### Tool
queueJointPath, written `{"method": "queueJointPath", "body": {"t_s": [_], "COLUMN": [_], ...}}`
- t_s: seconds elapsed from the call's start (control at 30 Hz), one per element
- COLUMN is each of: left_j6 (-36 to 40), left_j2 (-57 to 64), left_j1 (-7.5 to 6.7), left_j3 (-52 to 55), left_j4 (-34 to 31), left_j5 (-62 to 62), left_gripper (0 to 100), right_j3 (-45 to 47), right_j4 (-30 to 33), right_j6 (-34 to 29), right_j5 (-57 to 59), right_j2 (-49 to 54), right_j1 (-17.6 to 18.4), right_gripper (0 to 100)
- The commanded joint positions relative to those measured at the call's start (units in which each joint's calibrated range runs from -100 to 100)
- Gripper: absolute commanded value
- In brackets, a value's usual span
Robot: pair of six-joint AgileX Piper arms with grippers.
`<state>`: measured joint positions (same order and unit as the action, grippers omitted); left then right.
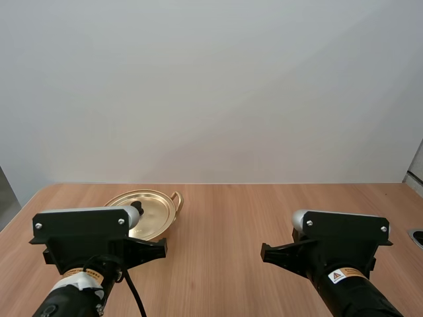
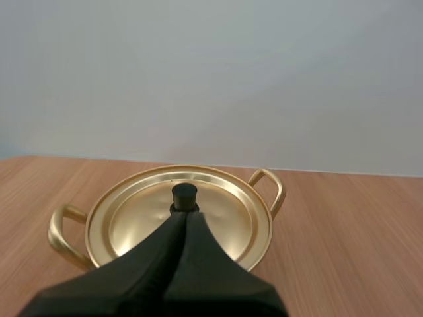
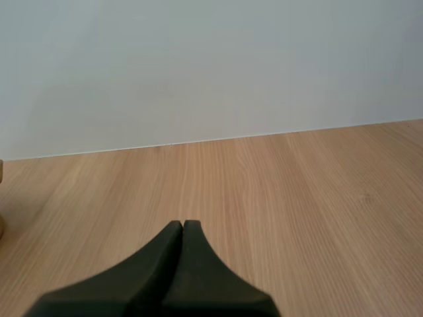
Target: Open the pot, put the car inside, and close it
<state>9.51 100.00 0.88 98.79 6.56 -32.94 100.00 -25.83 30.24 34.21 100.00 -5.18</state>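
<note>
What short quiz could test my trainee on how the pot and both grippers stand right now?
1. True or false: the lid sits on the pot.
2. The left gripper is: A open, B shut on nothing, C shut on the lid?
3. Fill in: the right gripper hangs over the bare ____.
Key: 1 true; 2 B; 3 table.

Gold two-handled pot (image 2: 64, 235) — lid (image 2: 221, 218) on, black knob (image 2: 184, 196) — upright on table (image 1: 264, 218).
</note>
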Motion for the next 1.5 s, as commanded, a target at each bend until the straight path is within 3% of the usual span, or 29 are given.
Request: {"method": "queueJointPath", "body": {"t_s": [0.0, 0.23, 0.37, 1.07, 1.2, 1.37, 1.47], "left_j6": [0.0, 2.3, 2.3, 2.3, 2.3, 2.3, 2.3], "left_j2": [0.0, 0.0, 0.0, 0.0, 0.0, 0.0, 0.0], "left_j1": [-0.01, -0.01, -0.01, -0.01, -0.01, -0.01, -0.01], "left_j3": [1.2, 1.2, 1.2, 1.2, 1.2, 1.2, 1.2], "left_j4": [0.0, -2.6, -10.9, -11.0, -11.0, -11.0, -11.0], "left_j5": [1.7, 2.7, 3.1, 3.1, 3.1, 3.1, 3.1], "left_gripper": [0, 0, 0, 0, 0, 0, 0], "right_j3": [0.0, 0.0, 0.0, 0.0, 0.0, 0.0, 0.0], "right_j4": [-0.1, -0.1, -0.1, 0.8, 7.5, 25.8, 28.7], "right_j6": [0.0, 0.0, 0.0, 0.0, -2.6, -22.1, -24.1], "right_j5": [0.0, 0.0, 0.0, 0.0, -0.8, -2.8, -2.9], "right_j2": [0.0, 0.0, 0.0, 0.0, 0.0, 0.0, 0.0], "right_j1": [0.0, 0.0, 0.0, 0.1, 1.4, 3.8, 5.2], "right_gripper": [0, 0, 0, 0, 0, 0, 0]}}
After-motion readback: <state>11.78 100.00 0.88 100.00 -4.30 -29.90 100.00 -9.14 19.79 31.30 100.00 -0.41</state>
